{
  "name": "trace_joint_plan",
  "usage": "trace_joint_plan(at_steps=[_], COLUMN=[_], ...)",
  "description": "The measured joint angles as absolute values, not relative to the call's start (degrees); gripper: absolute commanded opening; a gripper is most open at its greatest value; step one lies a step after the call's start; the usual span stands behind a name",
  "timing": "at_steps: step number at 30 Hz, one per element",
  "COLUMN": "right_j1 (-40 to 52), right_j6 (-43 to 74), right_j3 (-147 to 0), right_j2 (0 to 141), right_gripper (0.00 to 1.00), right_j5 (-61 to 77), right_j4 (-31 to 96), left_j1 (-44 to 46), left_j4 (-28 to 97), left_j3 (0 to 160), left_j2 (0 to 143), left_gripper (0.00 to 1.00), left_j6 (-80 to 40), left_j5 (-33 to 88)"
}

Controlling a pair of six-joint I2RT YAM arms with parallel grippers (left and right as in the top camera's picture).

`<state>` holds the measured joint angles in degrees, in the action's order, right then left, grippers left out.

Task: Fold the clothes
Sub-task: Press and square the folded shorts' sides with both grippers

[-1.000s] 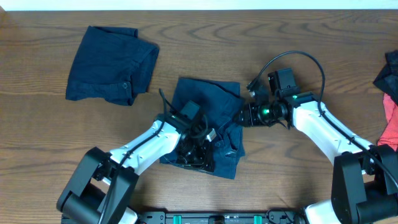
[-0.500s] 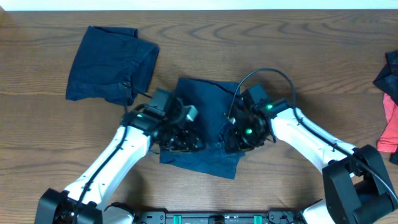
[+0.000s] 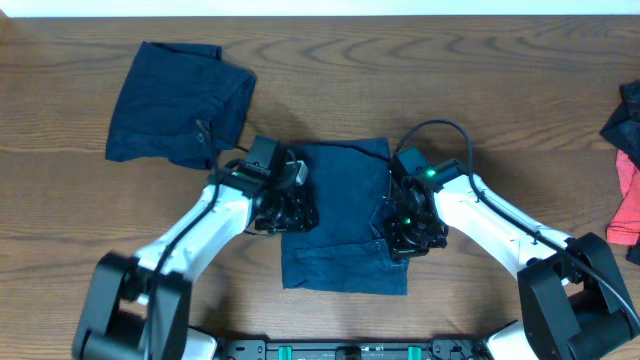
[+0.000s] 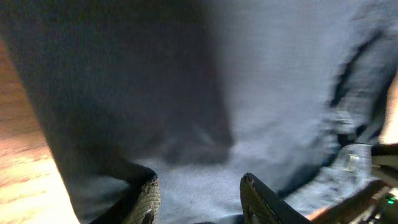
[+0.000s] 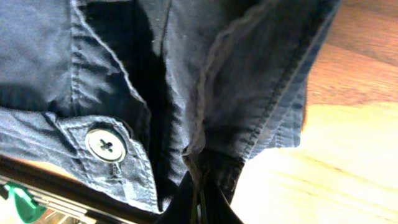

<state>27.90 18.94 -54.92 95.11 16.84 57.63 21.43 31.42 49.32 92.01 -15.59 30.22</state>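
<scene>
Shorts (image 3: 338,205) lie in the middle of the table (image 3: 520,90). My right gripper (image 5: 199,190) pinches their edge tight; my left gripper (image 4: 198,188) has fingers apart, holding nothing. If I pull now, one side could drag and bunch up

Both arms wear smooth white shells over rounded links, the left arm (image 3: 195,235) and the right arm (image 3: 500,212) alike, with black housings at the joints and bulky black bases (image 3: 135,305). A thin black cable (image 3: 440,128) loops above the right wrist, where a small green light (image 3: 430,174) glows. The left pincer (image 4: 202,202) has dark fingers (image 4: 148,200) with a cross-hatched pad face; the right pincer (image 5: 199,198) shows slim black tips
</scene>
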Motion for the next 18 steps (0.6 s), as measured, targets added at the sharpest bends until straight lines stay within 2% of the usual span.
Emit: trace_joint_plan(at_steps=[6, 9, 13, 15, 18], right_j1=[27.9, 27.9, 27.9, 27.8, 27.5], right_j6=[20.5, 22.5, 24.5, 24.8, 22.8], right_j3=[-54.9, -54.6, -54.0, -53.7, -53.4], right_j2=[95.1, 95.1, 95.1, 95.0, 93.0], right_gripper=[0.02, 0.10, 0.02, 0.04, 0.14], right_j5=[13.0, 8.6, 5.7, 5.3, 7.2], right_j4=[63.8, 67.5, 67.1, 64.3, 56.1], left_j1=[21.6, 21.6, 21.6, 21.6, 21.6], left_j4=[30.4, 29.7, 28.6, 28.4, 28.2], left_j3=[49.7, 49.9, 49.9, 49.9, 49.9], left_j2=[98.1, 98.5, 98.6, 98.7, 98.7], left_gripper=[0.41, 0.38, 0.38, 0.39, 0.50], left_j6=[-15.6, -15.6, -15.6, -15.6, -15.6], left_j5=[31.4, 31.5, 31.6, 31.7, 32.5])
